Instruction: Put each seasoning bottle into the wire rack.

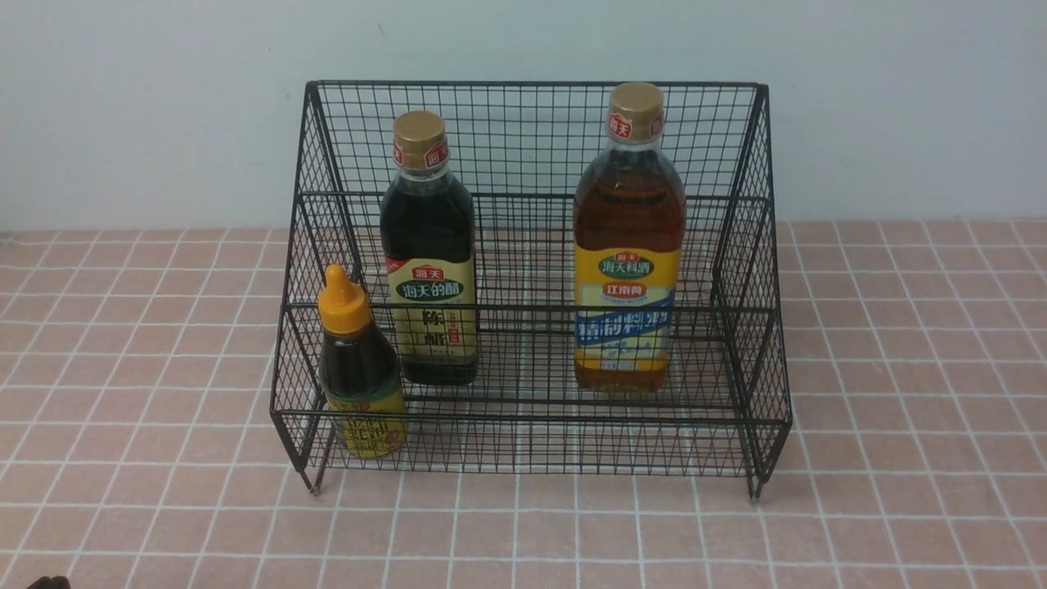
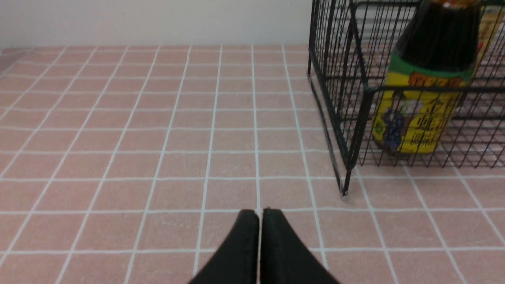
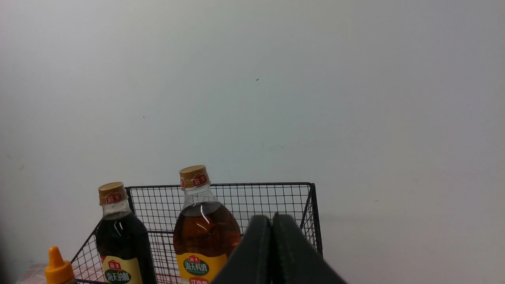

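On the bench, front view: wire rack is standing on pink tiles by the wall.
Upper tier, front view: tall dark bottle and amber bottle are standing upright, well apart; squeeze bottle is sitting upright on the lower tier at the rack's front left corner.
Left wrist view: left hand is hovering over bare bench with fingers pressed together, holding nothing, near the rack's corner leg.
Right wrist view: right hand is pointing toward the wall, fingers pressed together, gripping nothing.
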